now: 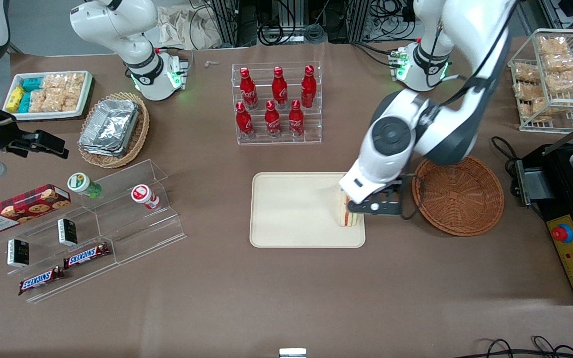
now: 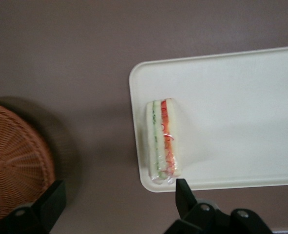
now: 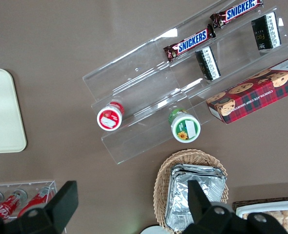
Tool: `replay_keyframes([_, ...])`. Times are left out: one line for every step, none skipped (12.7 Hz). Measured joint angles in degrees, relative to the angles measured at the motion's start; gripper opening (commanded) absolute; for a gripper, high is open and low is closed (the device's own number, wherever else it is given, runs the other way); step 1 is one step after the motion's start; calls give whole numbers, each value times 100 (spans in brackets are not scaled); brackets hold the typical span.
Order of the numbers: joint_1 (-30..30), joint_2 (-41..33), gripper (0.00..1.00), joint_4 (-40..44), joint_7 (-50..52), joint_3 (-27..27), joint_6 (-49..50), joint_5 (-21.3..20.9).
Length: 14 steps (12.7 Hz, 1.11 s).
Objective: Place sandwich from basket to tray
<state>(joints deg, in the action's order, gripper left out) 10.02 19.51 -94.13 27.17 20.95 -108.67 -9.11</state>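
- Roughly in order across the front view, starting at the parked arm's end of the table: white tray of snack packets [image 1: 47, 94], then a pale wicker basket [image 1: 137, 130] holding foil containers [image 1: 109, 127].
- Nearer the front camera than those, a clear stepped stand [image 1: 117, 219] carries a cookie box [image 1: 18, 208], two small capped jars, and Snickers bars [image 1: 86, 254].
- Mid-table, a clear rack of red cola bottles [image 1: 276, 102], six of them upright in two rows.
- Nearer the camera than the rack, the tray [image 1: 291, 211] lies flat on the brown table [image 1: 286, 298].
- Sandwich [image 1: 347, 215] [image 2: 164, 141] stands on edge on the tray, close to the tray's rim at the working arm's end; green and red filling layers face up.
- Gripper [image 1: 366, 203] [image 2: 117, 200] hangs high above the sandwich; its fingers [image 2: 185, 195] are spread wide, clear of the bread, with nothing held.
- Basket [image 1: 458, 195] [image 2: 14, 161] sits beside the tray, toward the working arm's end; no sandwich in it.
- Wire rack of bagged snacks [image 1: 555, 77] stands at that same end, farther from the camera.
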Motion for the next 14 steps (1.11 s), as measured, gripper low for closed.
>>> replay_keyframes([-158, -225, 100, 7, -144, -5, 139, 121])
replay_keyframes([-313, -428, 100, 11, -246, -9, 240, 216])
replay_keyframes([-463, -630, 100, 17, -326, -13, 355, 328])
replay_keyframes([-595, -825, 100, 20, -426, -20, 466, 446])
replay_keyframes([-725, -1027, 100, 24, -564, -35, 618, 533])
replay_keyframes([-816, -1238, 100, 25, -724, -112, 787, 614])
replay_keyframes([-826, -1447, 100, 25, -898, -333, 915, 714])
replay_keyframes([-815, -1637, 100, 22, -1091, -624, 981, 846])
replay_keyframes([-806, -1806, 100, 18, -1268, -925, 1028, 945])
replay_keyframes([-808, -1941, 100, 11, -1400, -1181, 1091, 988])
replay_keyframes([-813, -2047, 100, 5, -1476, -1365, 1164, 1018])
replay_keyframes([-815, -2132, 100, 0, -1504, -1477, 1230, 1029])
replay_keyframes([-815, -2199, 100, -6, -1506, -1535, 1291, 1034])
replay_keyframes([-815, -2238, 100, -11, -1506, -1555, 1333, 1035])
